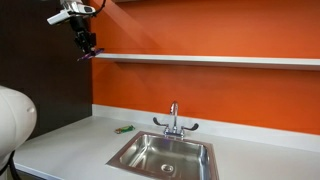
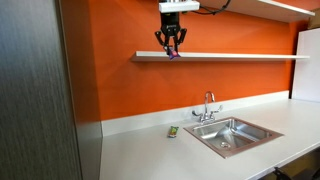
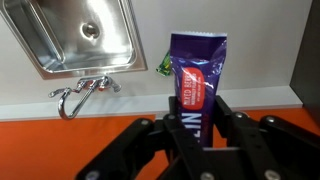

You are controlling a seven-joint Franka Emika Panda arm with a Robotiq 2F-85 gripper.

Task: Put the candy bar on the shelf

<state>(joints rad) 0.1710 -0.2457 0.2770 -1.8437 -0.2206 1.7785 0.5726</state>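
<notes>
Candy bar [image 3: 197,70]: small, flat, purple wrapper. It is pinched near its middle, and both ends jut free past the fingertips. It looks light. The glossy wrapper is likely slick, and the bar inside would probably dent or snap under a hard squeeze. A hold across the side edges near the middle seems right, leaving a free end to land first.

Gripper [image 2: 172,42]: jaws drawn narrow, clamped on the bar.

The bar hangs near one end of the shelf [image 2: 240,56], about at board level; I cannot tell whether it touches.

Well below: sink [image 3: 80,35], faucet [image 3: 85,92], and a small green object [image 3: 161,67] on the countertop [image 1: 60,145].
</notes>
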